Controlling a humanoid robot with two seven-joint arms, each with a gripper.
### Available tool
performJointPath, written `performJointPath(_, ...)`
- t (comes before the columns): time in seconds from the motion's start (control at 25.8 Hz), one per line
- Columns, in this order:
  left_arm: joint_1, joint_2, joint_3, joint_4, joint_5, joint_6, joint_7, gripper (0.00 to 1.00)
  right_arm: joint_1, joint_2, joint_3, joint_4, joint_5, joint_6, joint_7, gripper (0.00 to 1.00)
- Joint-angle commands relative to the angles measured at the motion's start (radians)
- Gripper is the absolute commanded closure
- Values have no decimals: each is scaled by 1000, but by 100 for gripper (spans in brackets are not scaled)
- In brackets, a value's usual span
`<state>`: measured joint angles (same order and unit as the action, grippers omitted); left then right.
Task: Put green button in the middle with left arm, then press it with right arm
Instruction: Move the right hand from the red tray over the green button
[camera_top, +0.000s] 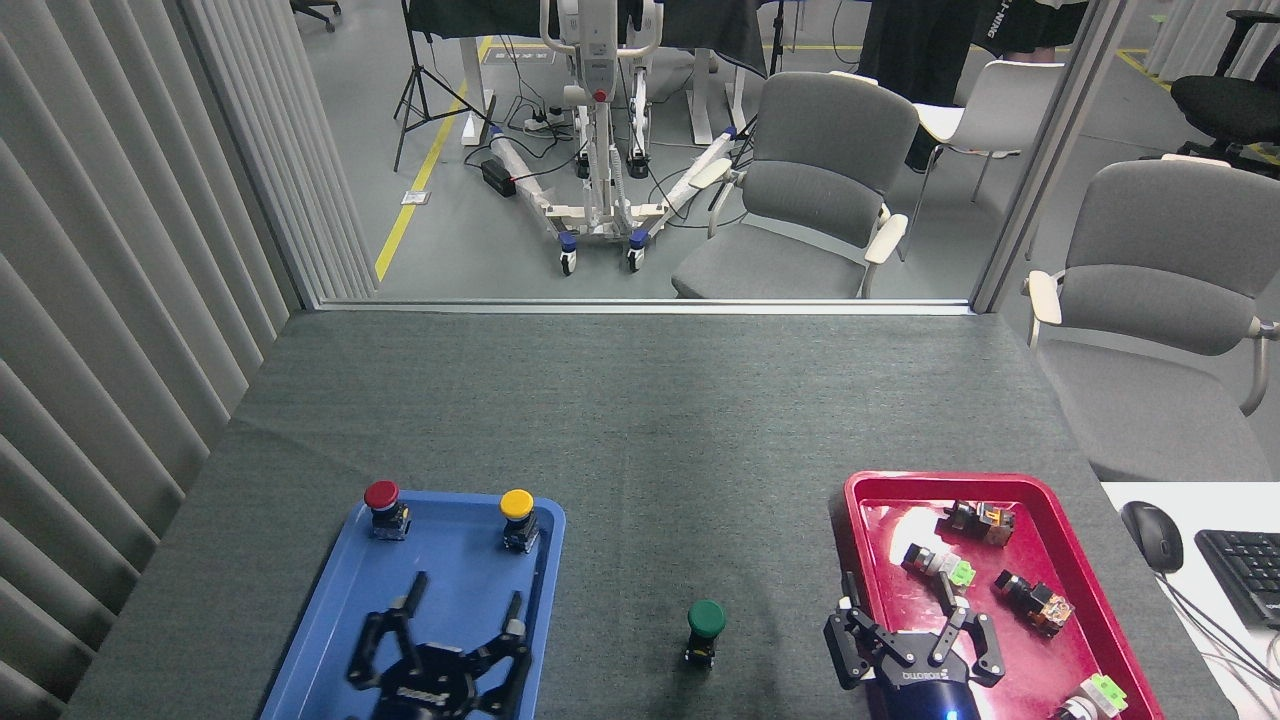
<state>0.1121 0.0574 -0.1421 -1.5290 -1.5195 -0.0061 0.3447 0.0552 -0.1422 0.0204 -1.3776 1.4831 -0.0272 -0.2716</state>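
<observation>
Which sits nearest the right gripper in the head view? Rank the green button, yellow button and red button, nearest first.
Measured from the right gripper, open over the red tray's left edge:
1. Green button: on the bare cloth between the trays, just to the gripper's left.
2. Yellow button: far right corner of the blue tray.
3. Red button: far left corner of the blue tray.

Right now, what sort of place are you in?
Probably a robotics lab or test cell: a cloth-covered table with trays of push-buttons, a wheeled lift stand amid floor cables beyond the partition, and office chairs.
</observation>
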Motion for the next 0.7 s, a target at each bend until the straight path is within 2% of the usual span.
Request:
performJointPath(0.0, 29, -4, 179, -13, -27, -51, -21, 1, -2, 4, 58, -8, 9, -7, 0, 2)
performJointPath(0.15, 29, -14, 223, -17, -25, -112, -173, 1, 2, 9, 96, -23, 17, -60, 0, 6)
performJointPath(0.31, 17, -10, 213, -31, 13, -103, -208, 1, 3, 29, 136, -26, 49, -80, 0, 19)
performJointPath(0.54, -40, -8, 214, 4, 160, -110, -219, 1, -14, 44, 196, -26, 54, -103, -4, 67)
performJointPath(0.66, -57, -8, 216, 33, 165, -114, -220, 1, -29, 42, 243, -18, 63, -105, -4, 81)
